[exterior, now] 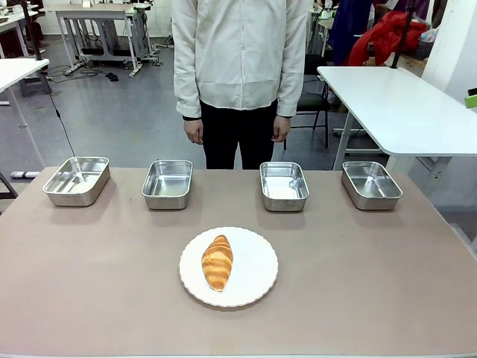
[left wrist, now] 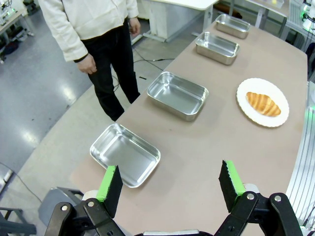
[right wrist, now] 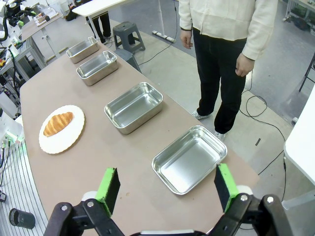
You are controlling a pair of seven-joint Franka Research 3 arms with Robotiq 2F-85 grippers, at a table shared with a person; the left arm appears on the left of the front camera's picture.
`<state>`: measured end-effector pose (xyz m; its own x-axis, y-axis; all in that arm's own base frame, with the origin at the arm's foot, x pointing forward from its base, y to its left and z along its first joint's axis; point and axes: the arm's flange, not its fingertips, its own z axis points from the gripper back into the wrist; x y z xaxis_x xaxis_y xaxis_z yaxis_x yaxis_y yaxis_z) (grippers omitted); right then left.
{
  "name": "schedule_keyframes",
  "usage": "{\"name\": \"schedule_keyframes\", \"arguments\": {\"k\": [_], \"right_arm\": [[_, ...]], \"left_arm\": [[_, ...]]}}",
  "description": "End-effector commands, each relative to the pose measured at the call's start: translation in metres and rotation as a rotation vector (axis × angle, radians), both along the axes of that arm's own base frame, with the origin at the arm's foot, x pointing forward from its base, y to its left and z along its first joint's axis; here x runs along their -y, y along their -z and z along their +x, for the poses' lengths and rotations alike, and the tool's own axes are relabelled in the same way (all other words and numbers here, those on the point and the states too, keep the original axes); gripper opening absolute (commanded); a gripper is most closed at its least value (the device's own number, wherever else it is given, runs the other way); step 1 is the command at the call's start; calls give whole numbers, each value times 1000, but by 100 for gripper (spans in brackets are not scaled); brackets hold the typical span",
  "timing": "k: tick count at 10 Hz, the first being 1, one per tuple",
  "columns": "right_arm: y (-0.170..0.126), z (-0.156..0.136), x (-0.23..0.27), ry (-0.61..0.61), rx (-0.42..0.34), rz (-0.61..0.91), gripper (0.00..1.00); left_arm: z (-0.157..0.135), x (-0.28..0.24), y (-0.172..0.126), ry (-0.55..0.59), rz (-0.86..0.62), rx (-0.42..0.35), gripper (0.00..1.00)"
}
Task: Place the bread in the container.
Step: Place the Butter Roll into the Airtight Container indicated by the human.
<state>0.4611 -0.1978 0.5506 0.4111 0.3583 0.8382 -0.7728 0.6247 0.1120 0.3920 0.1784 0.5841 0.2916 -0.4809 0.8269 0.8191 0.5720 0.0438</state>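
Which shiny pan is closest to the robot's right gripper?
The pan at the robot's right end of the row. It lies just past the right gripper; the other three pans sit farther along.

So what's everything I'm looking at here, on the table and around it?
croissant: one, golden-brown, lying on the plate
plate: one, white, scallop-edged, mid-table nearer the robot
steel pans: four, shiny silver, empty, in a row along the far edge
table: one, brownish, under everything
person: one, cream jacket and black trousers, standing at the far side
left hand: one, black with green pads, open, above one table end
right hand: one, black with green pads, open, above the other end
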Motion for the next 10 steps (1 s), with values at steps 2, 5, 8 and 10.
{"name": "schedule_keyframes", "arguments": {"k": [2, 5, 8, 10], "right_arm": [[-1, 0, -1, 0, 4, 2, 100], [-1, 0, -1, 0, 4, 2, 100], [-1, 0, -1, 0, 4, 2, 100], [-1, 0, -1, 0, 4, 2, 100]], "left_arm": [[-1, 0, -1, 12, 2, 10, 100], [-1, 0, -1, 12, 2, 10, 100], [-1, 0, -1, 12, 2, 10, 100], [-1, 0, -1, 12, 2, 10, 100]]}}
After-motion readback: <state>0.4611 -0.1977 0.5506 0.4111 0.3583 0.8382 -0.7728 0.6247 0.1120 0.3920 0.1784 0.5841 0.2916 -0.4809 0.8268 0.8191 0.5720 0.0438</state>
